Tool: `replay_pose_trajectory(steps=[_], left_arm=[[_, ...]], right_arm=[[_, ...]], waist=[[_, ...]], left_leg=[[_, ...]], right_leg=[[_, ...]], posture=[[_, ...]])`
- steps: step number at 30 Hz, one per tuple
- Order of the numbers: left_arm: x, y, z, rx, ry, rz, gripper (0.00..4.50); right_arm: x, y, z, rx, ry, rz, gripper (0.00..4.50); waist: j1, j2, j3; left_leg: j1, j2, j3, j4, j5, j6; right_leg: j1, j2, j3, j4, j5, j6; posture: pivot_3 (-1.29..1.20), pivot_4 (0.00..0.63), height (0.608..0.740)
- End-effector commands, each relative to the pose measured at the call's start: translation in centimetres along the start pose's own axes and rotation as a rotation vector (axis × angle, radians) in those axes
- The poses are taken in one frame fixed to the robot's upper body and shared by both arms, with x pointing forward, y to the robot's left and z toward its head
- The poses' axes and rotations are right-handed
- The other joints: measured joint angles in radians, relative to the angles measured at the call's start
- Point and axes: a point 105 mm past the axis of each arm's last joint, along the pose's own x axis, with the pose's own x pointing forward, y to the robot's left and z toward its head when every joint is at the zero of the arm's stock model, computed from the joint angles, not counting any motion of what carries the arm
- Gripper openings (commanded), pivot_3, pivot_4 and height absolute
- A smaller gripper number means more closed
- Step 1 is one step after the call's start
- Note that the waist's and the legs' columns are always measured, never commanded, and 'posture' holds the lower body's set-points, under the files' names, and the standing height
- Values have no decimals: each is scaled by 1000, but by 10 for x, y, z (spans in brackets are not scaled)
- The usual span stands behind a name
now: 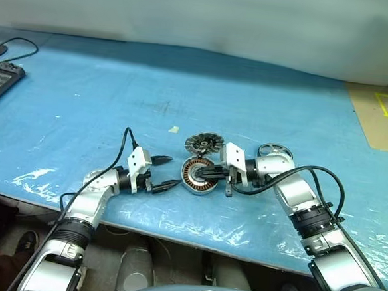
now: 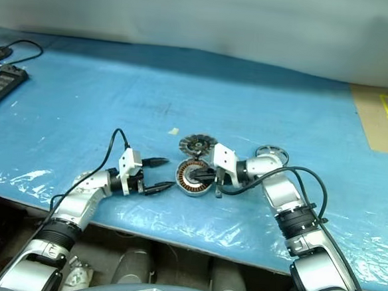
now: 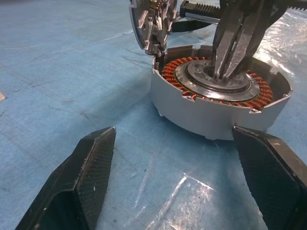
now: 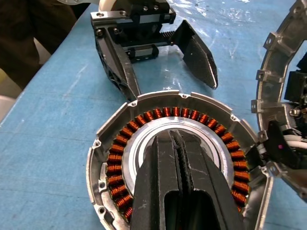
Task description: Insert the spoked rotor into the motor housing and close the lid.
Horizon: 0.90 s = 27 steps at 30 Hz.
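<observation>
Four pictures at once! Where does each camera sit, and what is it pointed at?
Left eye and right eye views: on the head, looking down over both arms at the blue table.
Left wrist view: along the open left gripper, facing the motor housing.
Right wrist view: along the shut right gripper, its tips over the housing's silver centre; the left gripper lies beyond.
Shared: all show the housing with its copper windings and hinged lid; the head views also show the spoked rotor.

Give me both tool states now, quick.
Left tool: open, holding nothing.
Right tool: shut, empty, tips over the motor housing centre.
</observation>
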Motion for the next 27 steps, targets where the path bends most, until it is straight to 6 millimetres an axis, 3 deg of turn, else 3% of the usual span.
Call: replay_pose_trajectory(steps=[1, 7, 12, 15, 19, 23, 27], left_arm=[[-1, 1, 6, 29, -16, 2, 4085], [-1, 0, 6, 25, -19, -2, 4085], [-3, 0, 7, 25, -18, -6, 4085], [-5, 0, 12, 36, -22, -14, 4085], [-8, -1, 21, 50, -29, -33, 4085], [-11, -1, 32, 61, -42, -47, 4085], [-11, 4, 35, 67, -44, -39, 4085]], right_arm=[[-2, 0, -9, -2, 49, -4, 21], [-15, -2, 32, 52, -152, 2, 21], [-41, -12, 44, 48, -187, -92, 21], [-66, -24, 37, 38, -119, -202, 21], [-114, -54, 2, 31, 115, -433, 21], [-156, -72, -7, 32, 196, -570, 870], [-173, -81, -2, 19, 191, -620, 2198]], waist=[[0, 0, 0], [1, 0, 0], [3, 0, 0], [2, 0, 0], [3, 0, 0], [0, 0, 0], [-3, 1, 0]], left_leg=[[0, 0, 0, 0, 0, 0], [1, 0, 0, 0, 0, 0], [0, 0, 0, 0, 0, 0], [0, 0, 0, 0, 0, 0], [0, 0, 0, 0, 0, 0], [0, -1, 0, 0, 0, 0], [0, 0, 0, 0, 0, 0]], right_leg=[[1, 0, 0, 0, 0, 0], [1, 0, 0, 0, 0, 0], [0, 0, 0, 0, 0, 0], [0, 0, 0, 0, 0, 0], [0, 0, 0, -1, 0, 0], [0, 0, 0, -1, 0, 0], [0, 2, 1, 0, 0, 0]], posture=[[0, 150, 740], [0, 150, 740], [0, 150, 740], [0, 150, 740], [0, 150, 740], [0, 150, 740], [0, 150, 740]])
